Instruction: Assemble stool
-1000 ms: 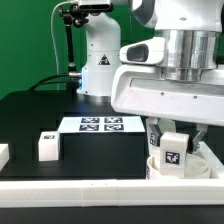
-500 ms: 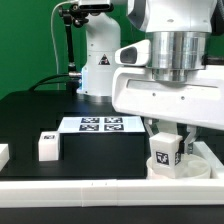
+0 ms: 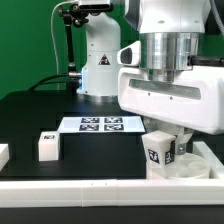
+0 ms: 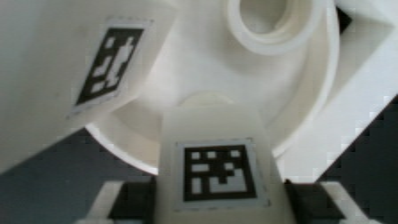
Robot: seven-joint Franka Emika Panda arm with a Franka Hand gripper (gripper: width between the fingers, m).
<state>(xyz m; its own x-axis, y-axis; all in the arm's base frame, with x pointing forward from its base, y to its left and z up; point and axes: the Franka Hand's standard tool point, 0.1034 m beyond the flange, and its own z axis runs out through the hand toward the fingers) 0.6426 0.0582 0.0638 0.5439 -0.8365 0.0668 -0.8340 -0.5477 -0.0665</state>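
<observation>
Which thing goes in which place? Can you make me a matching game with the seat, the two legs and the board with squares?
Things:
1 seat
2 side-tagged leg
3 top-tagged leg
4 marker board

Places:
A flat on the black table, mid-scene
B between the fingers of the gripper
C beneath a leg, exterior view's right
D standing alone, exterior view's left

Pairs: 1-C, 2-B, 3-D, 4-A

White arm (image 3: 168, 40) reaching straight down, wrist vertical, gripper (image 3: 163, 152) low, pointing downward, jaws' state unclear
</observation>
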